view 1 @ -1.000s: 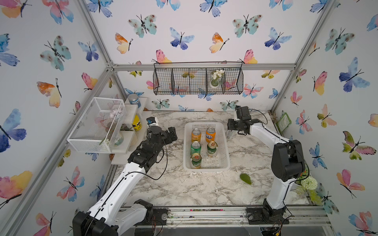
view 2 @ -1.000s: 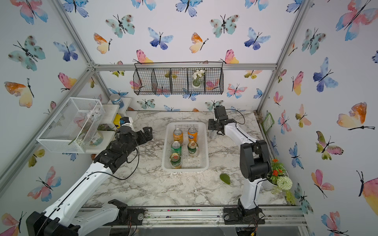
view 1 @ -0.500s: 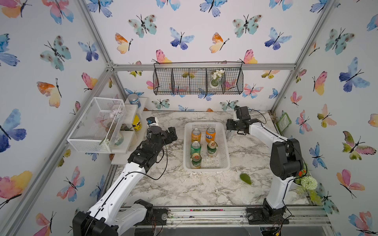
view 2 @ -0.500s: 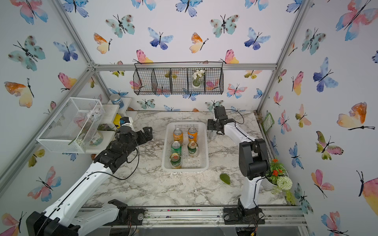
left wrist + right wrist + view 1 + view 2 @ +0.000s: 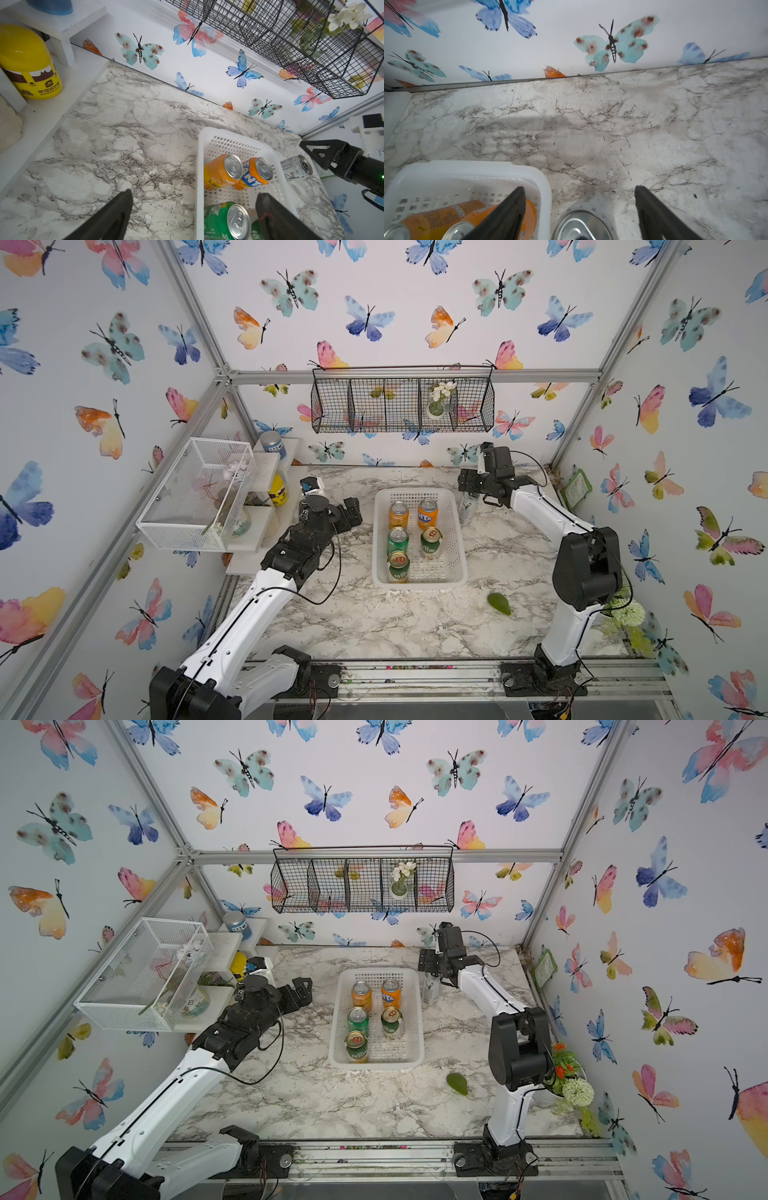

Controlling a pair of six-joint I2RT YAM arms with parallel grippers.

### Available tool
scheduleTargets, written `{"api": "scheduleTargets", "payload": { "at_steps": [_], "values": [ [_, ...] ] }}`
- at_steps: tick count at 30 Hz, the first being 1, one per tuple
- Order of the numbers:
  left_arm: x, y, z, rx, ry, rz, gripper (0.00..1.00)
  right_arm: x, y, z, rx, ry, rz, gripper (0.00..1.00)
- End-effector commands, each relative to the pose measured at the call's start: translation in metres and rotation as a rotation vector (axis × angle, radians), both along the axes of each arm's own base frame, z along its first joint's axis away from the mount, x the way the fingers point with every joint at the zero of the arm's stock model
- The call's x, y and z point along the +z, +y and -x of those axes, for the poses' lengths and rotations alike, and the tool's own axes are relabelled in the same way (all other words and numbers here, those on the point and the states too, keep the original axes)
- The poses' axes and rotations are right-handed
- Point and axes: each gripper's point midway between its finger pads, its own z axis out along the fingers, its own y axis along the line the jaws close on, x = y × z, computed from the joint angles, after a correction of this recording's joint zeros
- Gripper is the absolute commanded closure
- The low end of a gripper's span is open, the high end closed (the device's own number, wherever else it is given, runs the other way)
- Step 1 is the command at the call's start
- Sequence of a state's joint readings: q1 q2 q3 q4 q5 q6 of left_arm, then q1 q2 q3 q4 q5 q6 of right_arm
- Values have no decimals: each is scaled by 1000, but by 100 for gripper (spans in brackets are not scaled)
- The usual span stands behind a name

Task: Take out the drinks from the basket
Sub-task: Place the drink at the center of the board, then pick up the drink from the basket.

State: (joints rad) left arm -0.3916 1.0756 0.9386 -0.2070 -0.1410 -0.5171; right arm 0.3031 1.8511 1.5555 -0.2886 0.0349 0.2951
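My right gripper (image 5: pixel 579 188) spread wide above silver can (image 5: pixel 468 508), stood outside basket (image 5: pixel 415 490); left gripper (image 5: pixel 194 195) gapes beside basket, ready for next.

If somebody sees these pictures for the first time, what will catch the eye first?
The butterfly wallpaper all around, surely. Then the white basket mid-table, with orange cans and green cans inside. A slim silver can stands outside it, under the open right gripper.

Right wrist view: silver can (image 5: pixel 577 220) cut off by the frame edge (only its top shows); orange cans (image 5: pixel 436 216) partly behind one of the fingers (image 5: pixel 506 216); labels blurred.
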Motion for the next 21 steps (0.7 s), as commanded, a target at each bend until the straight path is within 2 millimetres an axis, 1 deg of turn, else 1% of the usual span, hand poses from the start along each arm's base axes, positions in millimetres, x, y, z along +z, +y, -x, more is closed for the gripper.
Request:
{"api": "scheduleTargets", "payload": {
  "at_steps": [1,2,5,10,12,16,21],
  "values": [
    [8,-16,-3,-82,-5,43,1,59,-5,11,-18,-135,-37,15],
    [8,-24,-3,-128,-5,39,1,66,-5,16,-15,-151,-55,15],
    [3,-40,0,-213,32,44,1,70,-6,36,-5,-166,-104,16],
    [-7,-62,10,-324,78,47,1,58,-13,65,-9,-142,-125,16],
    [-15,-67,15,-352,114,31,1,55,-14,75,-2,-140,-131,16],
    [-39,-80,29,-398,183,8,1,52,-18,92,-6,-136,-135,17],
    [-59,-98,48,-436,210,-61,1,48,-22,113,-12,-144,-136,17]
  ]
}}
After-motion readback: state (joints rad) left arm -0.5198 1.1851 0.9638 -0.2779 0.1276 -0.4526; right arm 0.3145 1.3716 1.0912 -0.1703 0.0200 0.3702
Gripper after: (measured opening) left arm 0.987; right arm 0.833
